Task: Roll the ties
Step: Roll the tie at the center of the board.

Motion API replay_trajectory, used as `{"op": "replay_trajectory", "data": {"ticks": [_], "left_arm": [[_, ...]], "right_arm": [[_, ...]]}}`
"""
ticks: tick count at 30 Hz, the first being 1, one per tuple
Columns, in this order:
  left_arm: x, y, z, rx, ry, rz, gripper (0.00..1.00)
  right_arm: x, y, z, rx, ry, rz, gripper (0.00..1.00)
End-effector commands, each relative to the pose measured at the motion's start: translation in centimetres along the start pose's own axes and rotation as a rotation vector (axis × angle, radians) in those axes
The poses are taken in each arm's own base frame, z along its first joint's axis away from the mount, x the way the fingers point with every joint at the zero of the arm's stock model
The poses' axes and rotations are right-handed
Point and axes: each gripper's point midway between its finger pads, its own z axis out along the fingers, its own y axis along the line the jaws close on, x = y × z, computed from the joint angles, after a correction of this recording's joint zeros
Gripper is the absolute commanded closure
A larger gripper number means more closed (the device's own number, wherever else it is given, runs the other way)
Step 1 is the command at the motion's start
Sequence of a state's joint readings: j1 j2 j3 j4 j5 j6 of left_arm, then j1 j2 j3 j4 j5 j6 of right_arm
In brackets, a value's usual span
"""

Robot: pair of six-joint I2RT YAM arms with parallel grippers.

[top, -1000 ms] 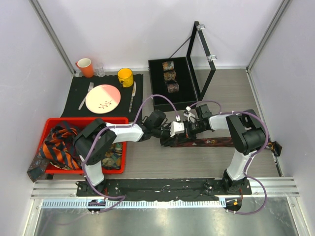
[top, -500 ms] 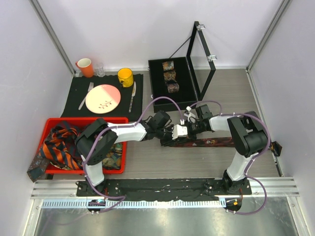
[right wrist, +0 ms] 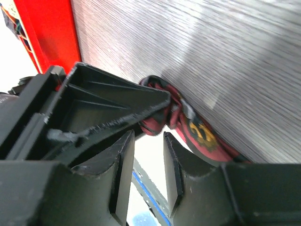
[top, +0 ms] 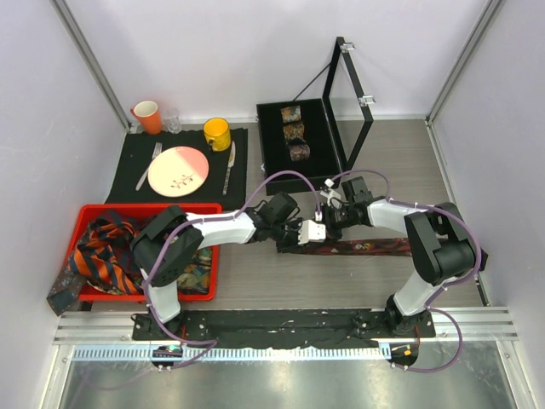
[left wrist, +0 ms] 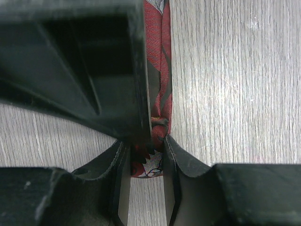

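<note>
The dark red tie (top: pixel 368 247) lies flat on the table (top: pixel 255 285), to the right of the red bin (top: pixel 145 207). Your left gripper (left wrist: pixel 145 151) pinches its bunched end. Your right gripper (right wrist: pixel 148 139) sits just beside it, jaws slightly apart and holding nothing.

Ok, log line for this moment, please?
task: roll red tie | left claw: pinching its end | right claw: beside it, gap empty

Tie (left wrist: pixel 160 70) — seemingly silky cloth — on matt wood-grain table (left wrist: pixel 225 94).
</note>
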State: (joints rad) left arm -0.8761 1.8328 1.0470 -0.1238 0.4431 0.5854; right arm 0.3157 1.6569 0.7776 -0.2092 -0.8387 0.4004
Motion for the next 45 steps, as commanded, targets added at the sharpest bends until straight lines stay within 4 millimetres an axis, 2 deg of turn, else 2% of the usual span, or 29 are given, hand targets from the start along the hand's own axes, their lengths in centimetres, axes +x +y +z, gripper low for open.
{"op": "replay_trajectory", "data": {"ticks": [1, 5, 8, 11, 12, 13, 14, 18, 20, 25, 28, 36, 41, 45], "left_arm": [[6.4, -2.6, 0.0, 0.071, 0.224, -0.078, 0.69], [6.1, -2.4, 0.0, 0.072, 0.216, -0.079, 0.67], [6.3, -2.7, 0.0, 0.079, 0.22, -0.083, 0.67], [6.2, -2.8, 0.0, 0.084, 0.217, -0.084, 0.66], [6.2, -2.8, 0.0, 0.088, 0.214, -0.078, 0.65], [6.1, -2.9, 0.0, 0.094, 0.212, -0.075, 0.63], [6.1, -2.9, -0.1, 0.099, 0.209, -0.076, 0.61], [4.9, -2.1, -0.5, 0.096, 0.144, -0.084, 0.41], [4.2, -1.2, -0.8, 0.082, 0.101, -0.091, 0.36], [1.0, 0.3, -1.3, 0.053, -0.021, -0.05, 0.27], [0.3, 0.6, -1.1, 0.044, -0.055, -0.035, 0.2], [-0.6, 1.4, 1.0, 0.054, -0.051, -0.009, 0.14], [-0.8, 0.7, 2.2, 0.08, -0.045, -0.002, 0.15], [-1.1, 0.5, 3.1, 0.082, -0.05, -0.004, 0.15]], "right_arm": [[-0.7, 1.0, 1.0, -0.029, -0.016, -0.006, 0.63], [-0.7, -0.1, 1.9, -0.005, -0.012, 0.026, 0.64], [-0.9, -0.3, 2.3, -0.003, -0.016, 0.028, 0.66], [-1.0, -1.1, 2.4, 0.035, -0.018, 0.018, 0.8], [-0.7, -1.4, 2.4, 0.047, -0.008, 0.017, 0.92], [-0.7, -1.6, 2.4, 0.057, -0.004, 0.004, 0.98], [-0.3, -1.9, 2.3, 0.071, 0.008, 0.006, 0.99], [0.0, -2.9, 2.1, 0.102, 0.022, -0.006, 0.99], [0.2, -3.4, 2.0, 0.114, 0.028, -0.005, 0.99], [0.1, -4.2, 2.0, 0.131, 0.025, 0.003, 0.99], [0.0, -4.5, 1.7, 0.141, 0.016, 0.001, 0.99], [-0.2, -5.0, 0.7, 0.153, 0.0, 0.003, 0.99], [-0.3, -3.9, 0.6, 0.108, -0.007, -0.008, 0.99], [0.0, -4.1, 0.6, 0.097, -0.001, -0.003, 0.99]]}}
